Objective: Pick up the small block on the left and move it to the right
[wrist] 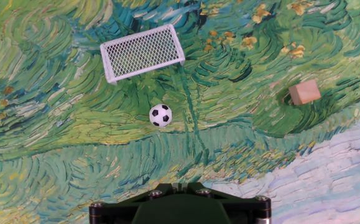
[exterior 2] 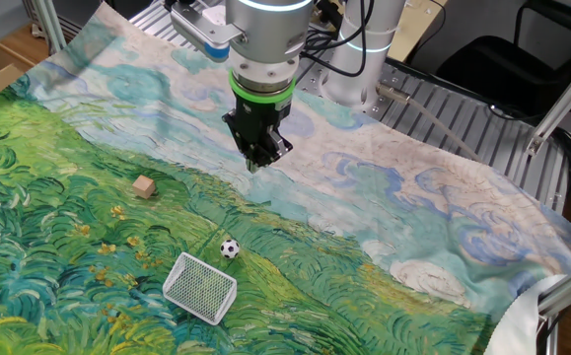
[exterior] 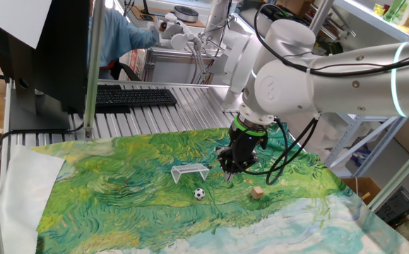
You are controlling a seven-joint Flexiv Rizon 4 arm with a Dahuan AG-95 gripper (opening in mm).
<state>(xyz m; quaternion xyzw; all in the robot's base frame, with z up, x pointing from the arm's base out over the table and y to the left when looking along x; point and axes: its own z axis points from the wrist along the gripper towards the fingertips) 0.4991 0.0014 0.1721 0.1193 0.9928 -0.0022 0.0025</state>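
Above the painted cloth (exterior 2: 384, 227), the gripper (exterior 2: 258, 161) hangs closed and empty, away from the small block (exterior 2: 145, 186).

One fixed view: low, looks across surface toward desk clutter. Other fixed view: opposite side, higher, angled down. Hand view: straight down, close. All three share white mesh miniature goal (exterior: 189, 171) (exterior 2: 200, 288) (wrist: 143, 52), painted green-blue cloth (exterior: 119, 190) (exterior 2: 58, 217) (wrist: 55, 137).
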